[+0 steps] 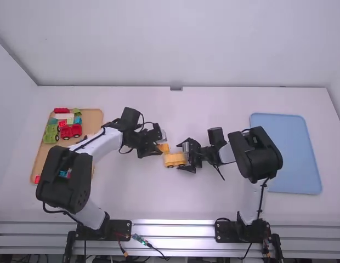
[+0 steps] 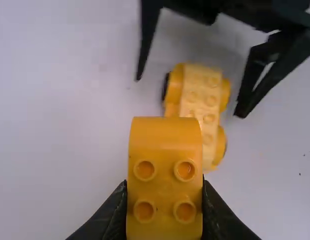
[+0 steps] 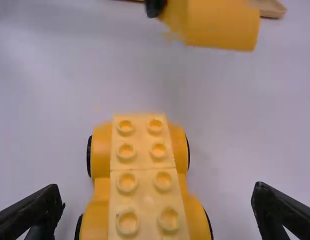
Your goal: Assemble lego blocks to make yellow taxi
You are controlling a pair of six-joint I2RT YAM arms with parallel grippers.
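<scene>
In the high view my left gripper (image 1: 157,147) is at mid-table, shut on a yellow block (image 1: 163,148). The left wrist view has that gripper (image 2: 165,207) gripping the block (image 2: 165,167), which shows a rounded end and several studs. A yellow wheeled base (image 1: 175,160) sits on the table just beside it, with studs and dark wheels. My right gripper (image 1: 186,155) is at the base's right end. Seen from the right wrist, this gripper (image 3: 157,196) is open, its fingers apart on either side of the base (image 3: 144,160), with gaps. The held block (image 3: 220,25) hangs apart beyond.
A wooden tray (image 1: 97,118) at the left holds a red vehicle (image 1: 71,130), a green one (image 1: 51,133) and several loose blocks, partly under the left arm. A blue tray (image 1: 288,153) lies at the right, beside the right arm.
</scene>
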